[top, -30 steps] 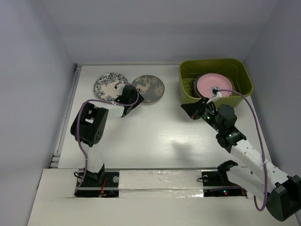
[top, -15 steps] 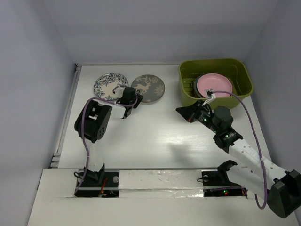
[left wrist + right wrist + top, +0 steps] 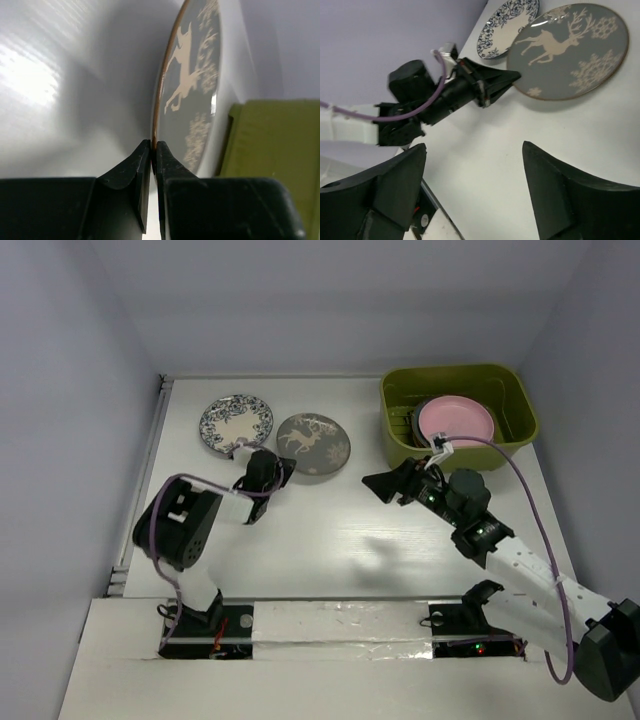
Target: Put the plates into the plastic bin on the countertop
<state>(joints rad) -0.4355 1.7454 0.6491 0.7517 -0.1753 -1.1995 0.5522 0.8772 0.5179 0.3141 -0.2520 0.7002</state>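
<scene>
While two black robot arms reach out from the near edge, a flat white rectangular countertop (image 3: 330, 540) with pale lilac walls fills the overhead view. An olive-green rectangular plastic bin (image 3: 520, 400) with a flared rim sits at the far right corner and serves as the landmark.

Inside the bin, a round pink plate (image 3: 455, 420) lies on top, with the dark edge of another plate showing at its left side. Held just above the countertop to the left of the bin is a round grey plate with a white deer (image 3: 313, 437). Farther left of the bin, just beside the grey plate, lies a round blue-and-white floral plate (image 3: 236, 422).

The left gripper (image 3: 153, 150) is at the edge of the grey plate farthest from the bin. Its two black fingers are pressed tight onto the plate's thin brown rim.

The right gripper (image 3: 474, 147) hangs above the countertop just off the bin's near left corner. Its jaws are spread wide with nothing between them, and it points away from the bin toward the grey plate.
</scene>
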